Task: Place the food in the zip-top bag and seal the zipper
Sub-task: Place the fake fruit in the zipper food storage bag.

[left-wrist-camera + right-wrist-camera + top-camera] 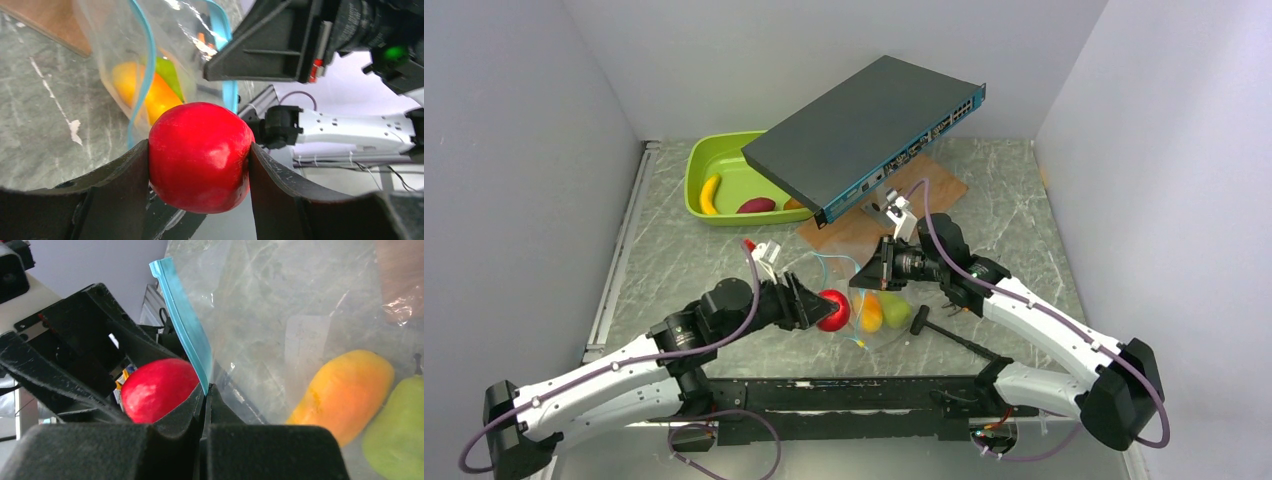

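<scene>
The red apple (200,167), rigid, glossy and probably slippery, is clamped across its middle by the left pincer (199,150), just beside the bag (280,315) mouth. The limp bag, resting on the desk (1034,225), is pinched at its zipper (182,325) by the right pincer (206,394), judged the firmest hold.

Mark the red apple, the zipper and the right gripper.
red apple (200,155): left wrist view, glossy front face.
zipper (182,322): right wrist view, middle of the teal strip.
right gripper (205,400): right wrist view, between its fingertips.
</scene>
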{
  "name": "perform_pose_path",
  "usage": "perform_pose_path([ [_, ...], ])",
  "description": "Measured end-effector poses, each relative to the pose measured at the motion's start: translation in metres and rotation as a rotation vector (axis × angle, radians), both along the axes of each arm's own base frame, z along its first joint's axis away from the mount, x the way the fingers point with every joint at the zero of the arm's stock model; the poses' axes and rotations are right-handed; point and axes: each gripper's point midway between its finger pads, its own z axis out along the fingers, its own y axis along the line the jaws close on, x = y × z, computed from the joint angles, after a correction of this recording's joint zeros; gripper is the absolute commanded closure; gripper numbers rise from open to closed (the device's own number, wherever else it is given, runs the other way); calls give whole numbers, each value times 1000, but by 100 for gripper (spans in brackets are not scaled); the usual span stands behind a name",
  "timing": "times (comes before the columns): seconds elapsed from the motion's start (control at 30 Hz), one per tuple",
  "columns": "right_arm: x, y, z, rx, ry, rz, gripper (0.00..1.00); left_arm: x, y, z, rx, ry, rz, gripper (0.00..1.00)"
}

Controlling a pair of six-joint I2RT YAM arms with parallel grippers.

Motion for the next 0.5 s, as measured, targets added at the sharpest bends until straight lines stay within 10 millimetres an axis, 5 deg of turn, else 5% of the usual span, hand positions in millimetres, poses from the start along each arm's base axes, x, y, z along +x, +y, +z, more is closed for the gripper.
perform_pose_path([
  [0.23,-7,0,11,27,-9,18,100,16,-1,-3,69,1,89,86],
  [0.5,-8,0,13,33,-9,19,100,22,-1,-7,88,-2,114,18],
])
